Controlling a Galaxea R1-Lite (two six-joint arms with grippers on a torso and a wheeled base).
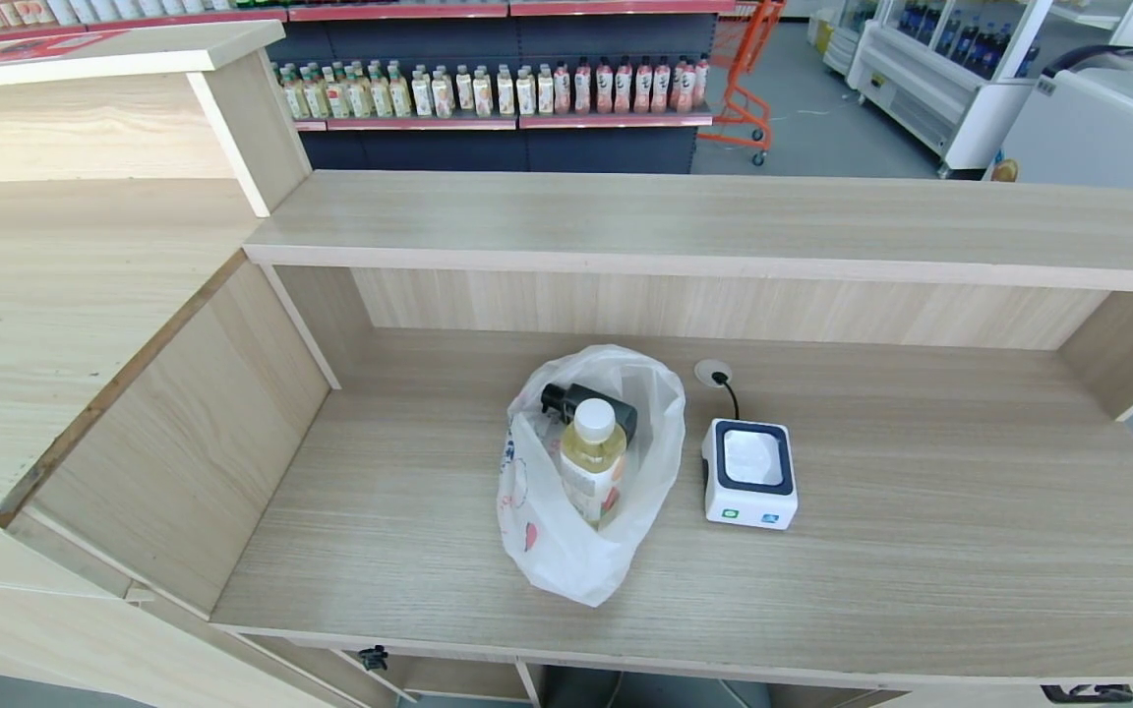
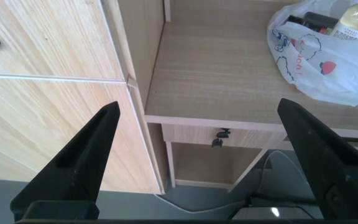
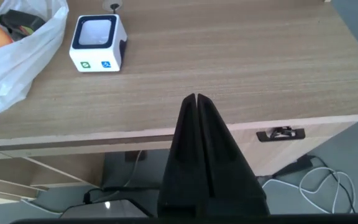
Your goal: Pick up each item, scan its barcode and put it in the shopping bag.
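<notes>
A white plastic shopping bag (image 1: 581,492) stands open in the middle of the wooden counter (image 1: 921,551). Inside it is an upright bottle (image 1: 591,457) of pale yellow drink with a white cap, and behind that a dark bottle (image 1: 588,403) lying on its side. Just right of the bag sits a white barcode scanner (image 1: 748,472) with a dark-framed window, its cable running to a hole in the counter. My left gripper (image 2: 201,124) hangs open off the counter's front left corner, away from the bag (image 2: 319,53). My right gripper (image 3: 196,99) is shut with nothing in it, off the counter's front edge, right of the scanner (image 3: 97,43).
A raised wooden ledge (image 1: 724,221) runs along the counter's back, and a side panel (image 1: 183,433) closes its left. Behind are store shelves with bottles (image 1: 488,88), an orange cart (image 1: 748,69) and freezers (image 1: 970,69). Cables (image 3: 316,180) lie on the floor under the counter.
</notes>
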